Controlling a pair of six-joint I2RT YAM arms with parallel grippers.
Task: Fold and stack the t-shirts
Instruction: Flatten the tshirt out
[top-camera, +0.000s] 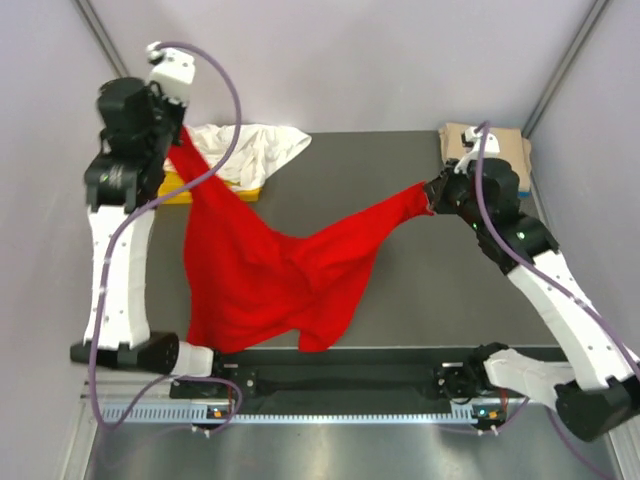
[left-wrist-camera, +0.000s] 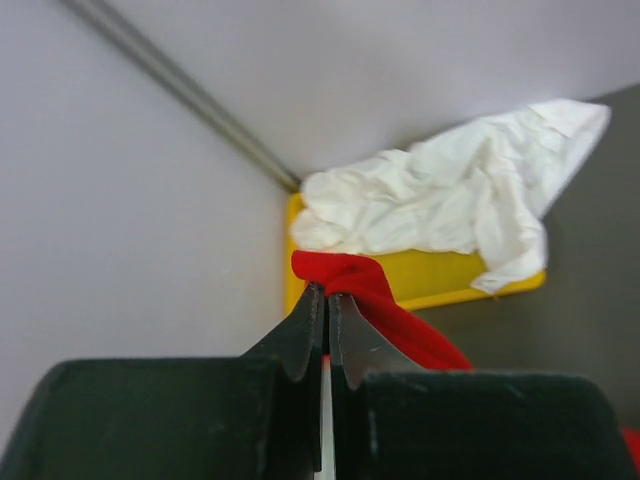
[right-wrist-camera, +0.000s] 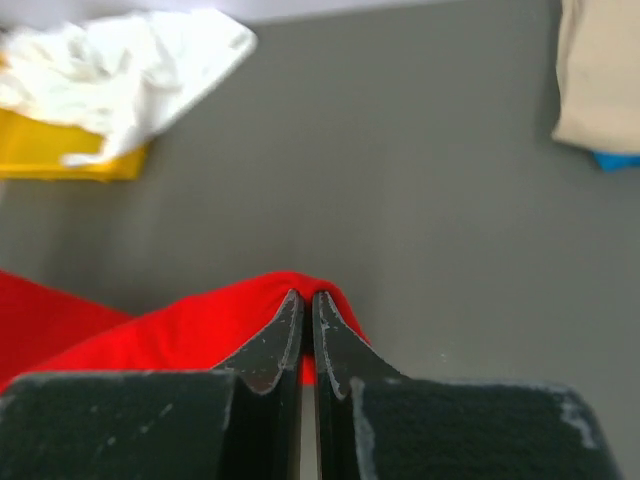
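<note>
The red t-shirt (top-camera: 270, 275) hangs stretched between both grippers above the dark table, its lower part drooping onto the mat near the front edge. My left gripper (top-camera: 182, 135) is shut on one corner of it at the back left; the pinched cloth (left-wrist-camera: 345, 275) shows at the fingertips in the left wrist view. My right gripper (top-camera: 432, 195) is shut on another corner at the right; the cloth (right-wrist-camera: 200, 325) shows in the right wrist view. The crumpled white t-shirt (top-camera: 250, 150) lies on the yellow tray. Folded tan (top-camera: 500, 145) and blue tees sit at the back right.
The yellow tray (top-camera: 180, 190) stands at the back left under the white shirt, also in the left wrist view (left-wrist-camera: 440, 275). The tan stack shows in the right wrist view (right-wrist-camera: 600, 80), with a blue edge (right-wrist-camera: 615, 160) under it. Grey walls enclose the table.
</note>
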